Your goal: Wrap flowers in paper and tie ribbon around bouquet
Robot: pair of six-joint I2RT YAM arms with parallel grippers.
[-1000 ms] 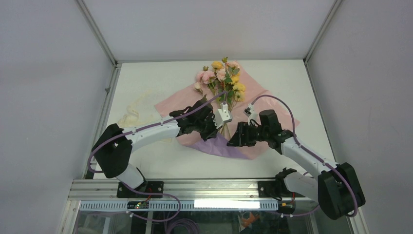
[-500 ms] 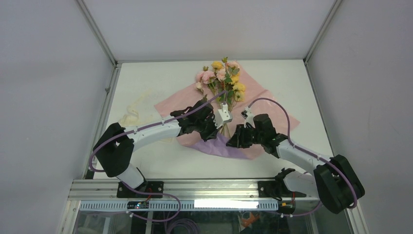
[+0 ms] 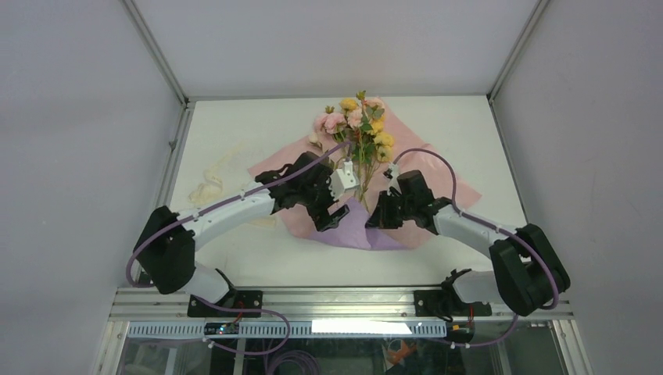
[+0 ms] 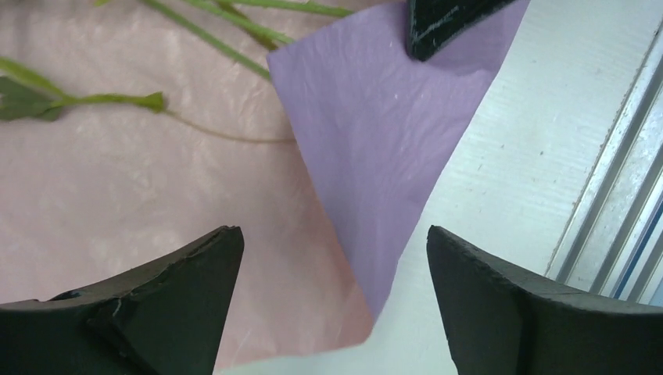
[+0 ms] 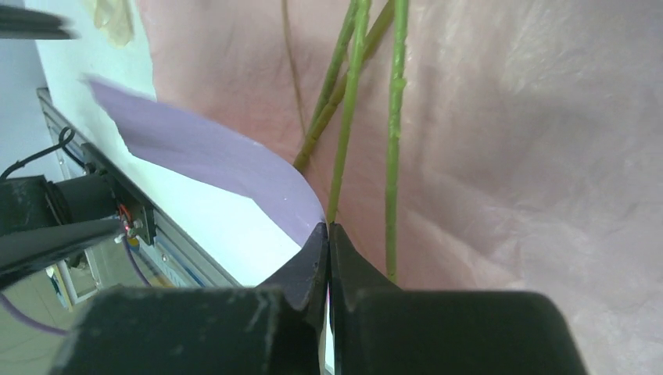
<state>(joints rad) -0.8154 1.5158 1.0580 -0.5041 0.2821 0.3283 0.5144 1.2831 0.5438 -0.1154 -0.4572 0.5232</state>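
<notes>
Jaws, left to right. Far left on the white table (image 3: 258, 125), beside and partly under my left arm, lies the limp cream fabric ribbon (image 3: 215, 176), untouched; tying is not yet begun.

My left gripper (image 4: 332, 234) stands spread wide and holds nothing. It hovers over the near edge of the thin, crinkly square sheet of wrapping paper (image 3: 438, 168), which lies pink side up. The sheet's near corner is turned over as a lilac flap (image 4: 367, 133).

The small bunch of yellow and pink flowers (image 3: 360, 125) lies along the middle of the paper. Blooms point to the far corner; the long green stems (image 5: 348, 101) run toward me, between my two grippers.

My right gripper (image 5: 328, 230) is pressed together. The flap's curled edge runs straight into its tips, so I judge it pinches the paper there. The stems pass just beside the tips; whether one is caught too, I cannot tell.

Step in hand, as I judge it: first fold of the wrap. Next move calls for drawing the pinched corner over the stems without dragging them askew, with the free left jaws steadying or taking the other side. Thin paper may slip or tear.
</notes>
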